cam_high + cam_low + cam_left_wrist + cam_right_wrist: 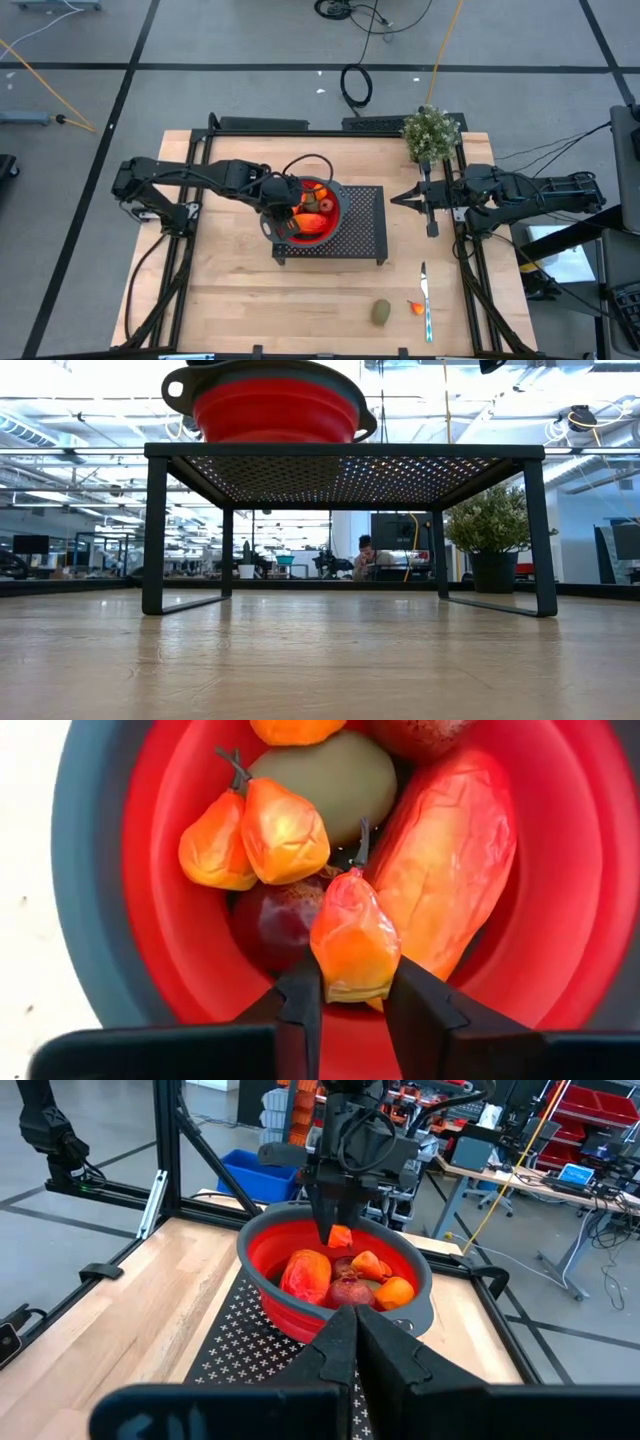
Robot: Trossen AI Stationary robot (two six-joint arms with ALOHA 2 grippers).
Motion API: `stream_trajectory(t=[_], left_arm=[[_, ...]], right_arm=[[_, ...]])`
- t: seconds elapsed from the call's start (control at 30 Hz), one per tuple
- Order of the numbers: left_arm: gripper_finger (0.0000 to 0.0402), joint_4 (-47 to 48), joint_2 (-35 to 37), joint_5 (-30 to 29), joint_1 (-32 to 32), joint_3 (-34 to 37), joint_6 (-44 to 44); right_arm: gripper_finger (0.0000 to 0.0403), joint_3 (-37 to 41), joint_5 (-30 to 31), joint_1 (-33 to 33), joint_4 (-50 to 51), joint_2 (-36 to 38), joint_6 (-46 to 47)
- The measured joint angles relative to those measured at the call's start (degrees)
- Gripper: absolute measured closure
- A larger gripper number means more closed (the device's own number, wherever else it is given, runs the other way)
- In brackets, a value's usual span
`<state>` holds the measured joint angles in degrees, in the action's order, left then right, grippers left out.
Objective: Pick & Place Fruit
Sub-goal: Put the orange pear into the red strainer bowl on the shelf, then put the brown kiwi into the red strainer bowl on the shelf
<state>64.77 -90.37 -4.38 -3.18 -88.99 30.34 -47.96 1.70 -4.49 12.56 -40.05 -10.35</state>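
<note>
From above, my left gripper (283, 212) hangs over the red bowl (325, 228) on the black perforated rack (362, 235); my left wrist camera shows it pinching a small orange-red fruit (354, 937) above a dark red round one (275, 916), a long orange one (450, 860) and a brownish-green oval (335, 775). Rightward, another oval (381, 313) and an orange bit (415, 307) lie on the table (230, 300). My right gripper (398, 199) waits closed and empty beside the rack.

Left hand (350, 995) pinched, arm outstretched; right hand (396, 199) closed.
</note>
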Motion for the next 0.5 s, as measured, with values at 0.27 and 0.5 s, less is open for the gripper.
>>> stream_trajectory(t=[0.27,0.5], left_arm=[[0.0247,0.08,0.00,-0.09,0.00,0.00,0.22],[0.0215,0.73,0.34,3.14,0.22,-0.81,2.43]], right_arm=[[0.0399,0.00,0.00,0.01,0.00,0.00,0.01],[0.0399,0.00,-0.23,0.01,0.01,0.00,2.50]])
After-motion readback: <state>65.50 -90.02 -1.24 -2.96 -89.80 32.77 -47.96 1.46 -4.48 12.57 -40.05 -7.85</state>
